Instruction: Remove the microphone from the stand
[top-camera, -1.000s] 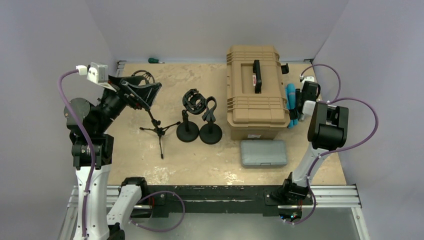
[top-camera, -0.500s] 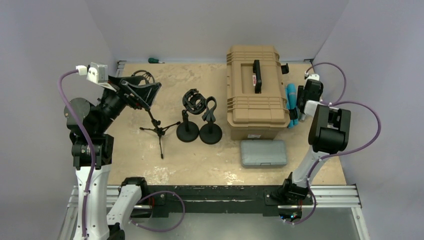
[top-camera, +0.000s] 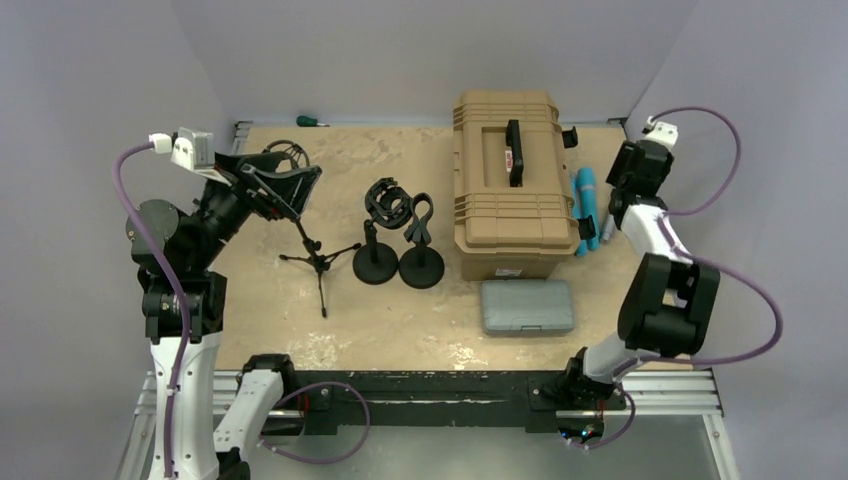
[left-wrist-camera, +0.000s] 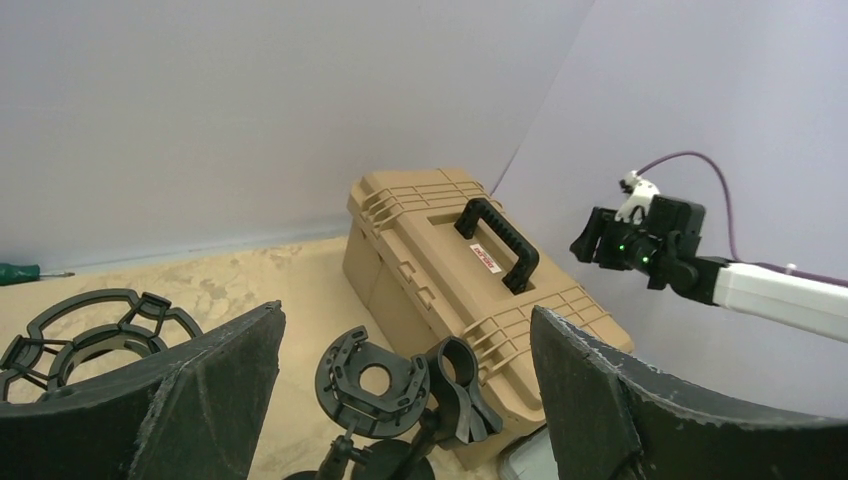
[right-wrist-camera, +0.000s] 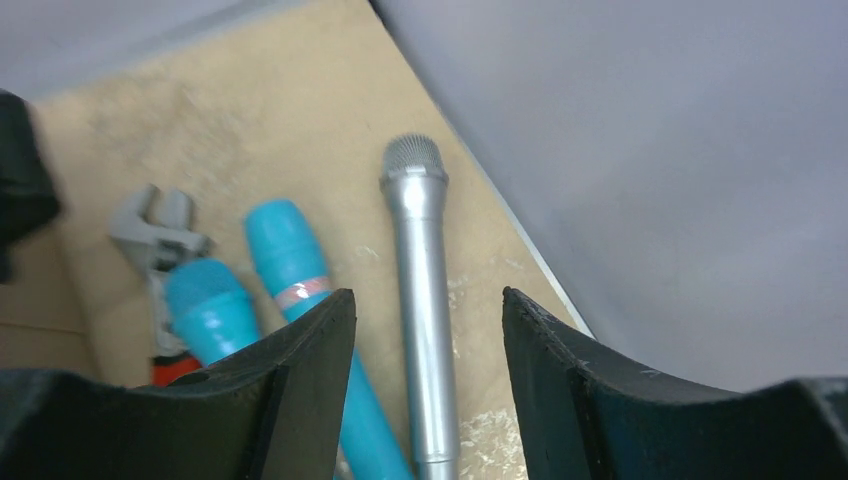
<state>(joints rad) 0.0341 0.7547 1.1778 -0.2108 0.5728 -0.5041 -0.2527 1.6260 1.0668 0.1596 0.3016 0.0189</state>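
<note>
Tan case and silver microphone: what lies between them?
Two blue microphones and a grey wrench lie between the tan case and the silver microphone, clearest in the right wrist view.

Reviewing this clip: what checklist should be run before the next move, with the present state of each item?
1. Right gripper open, nothing between its fingers: ok.
2. Silver microphone lying flat, off any stand: ok.
3. Ring clip and plain clip beside it both empty: ok.
4. Left gripper open and empty: ok.
5. Right gripper apart from the tan case: ok.
6. Silver microphone settled, not rolling: cannot tell.
</note>
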